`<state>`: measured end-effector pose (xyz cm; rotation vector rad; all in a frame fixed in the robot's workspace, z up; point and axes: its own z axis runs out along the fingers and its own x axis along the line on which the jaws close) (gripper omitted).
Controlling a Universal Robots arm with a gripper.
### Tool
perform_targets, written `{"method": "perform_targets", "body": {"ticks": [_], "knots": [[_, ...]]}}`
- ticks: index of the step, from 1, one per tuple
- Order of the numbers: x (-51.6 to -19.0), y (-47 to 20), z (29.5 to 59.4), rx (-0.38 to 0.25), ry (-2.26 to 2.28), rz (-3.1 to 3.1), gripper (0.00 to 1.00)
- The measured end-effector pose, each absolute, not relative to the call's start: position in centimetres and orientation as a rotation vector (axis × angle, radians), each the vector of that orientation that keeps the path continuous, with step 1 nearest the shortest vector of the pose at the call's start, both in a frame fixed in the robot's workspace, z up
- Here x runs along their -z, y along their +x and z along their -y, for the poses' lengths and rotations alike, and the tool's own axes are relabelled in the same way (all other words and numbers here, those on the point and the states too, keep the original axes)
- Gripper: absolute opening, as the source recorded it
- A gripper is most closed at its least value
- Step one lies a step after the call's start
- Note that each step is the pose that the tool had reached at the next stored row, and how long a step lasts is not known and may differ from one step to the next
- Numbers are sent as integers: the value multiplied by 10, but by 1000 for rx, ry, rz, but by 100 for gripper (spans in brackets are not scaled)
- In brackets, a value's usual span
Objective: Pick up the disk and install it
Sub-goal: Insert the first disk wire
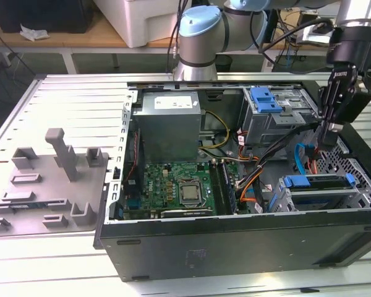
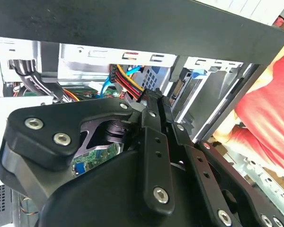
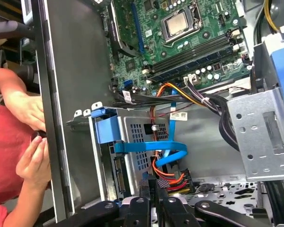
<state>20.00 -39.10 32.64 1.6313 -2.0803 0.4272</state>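
Note:
The disk (image 1: 318, 193) sits in the grey drive cage at the front corner of the open computer case on the exterior view's right, and its blue carrier edge (image 1: 315, 180) shows along the top. In the first wrist view the carrier's blue tab (image 3: 106, 128) sticks out of that cage beside a perforated wall. My gripper (image 1: 329, 129) hangs above and just behind this cage, fingers nearly together and most likely something between them. Its closed black fingers (image 2: 154, 101) point down toward red, yellow and blue cables in the second wrist view. In the first wrist view, the gripper (image 3: 154, 184) is over the same cables.
A second grey cage with a blue bracket (image 1: 266, 99) stands at the back of the case. The motherboard (image 1: 179, 185) and power supply (image 1: 170, 124) fill the middle. A person's hands (image 3: 31, 137) rest at the case wall. A grey fixture plate (image 1: 49, 185) lies on the exterior view's left.

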Motion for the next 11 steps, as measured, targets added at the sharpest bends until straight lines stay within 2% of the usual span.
{"method": "perform_targets", "body": {"ticks": [11], "knots": [[-339, 195, 411, -391, 1658, 2105, 17]]}}
